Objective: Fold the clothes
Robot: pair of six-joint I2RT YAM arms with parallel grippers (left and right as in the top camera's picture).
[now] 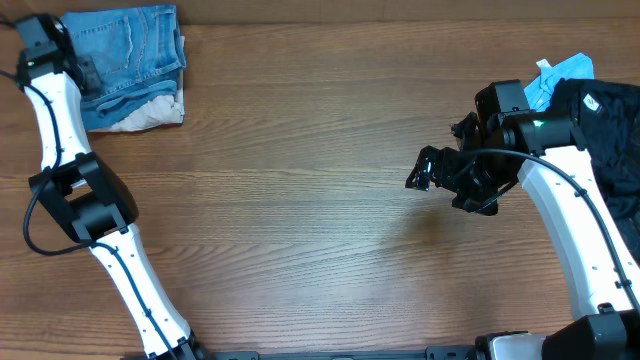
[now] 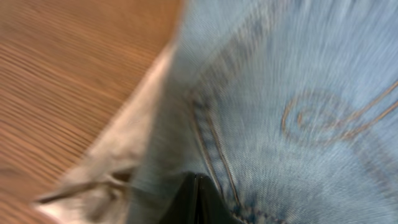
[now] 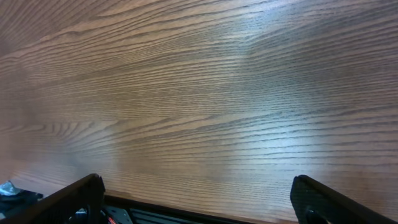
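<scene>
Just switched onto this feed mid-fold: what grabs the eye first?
The folded light-blue jeans in the far-left corner, stacked on cream trousers, with the left fingers shut right at the denim. Opposite, the right fingers hang wide open over the table, beside black garments with a bright-blue cloth.

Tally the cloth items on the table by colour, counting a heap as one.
Light-blue denim: 1, the folded jeans
Cream-beige: 1, the cream-beige garment under them
Black: 1, the black heap; its separate pieces cannot be told apart
Bright blue: 1, the small cloth beside the heap
Total: 4
</scene>
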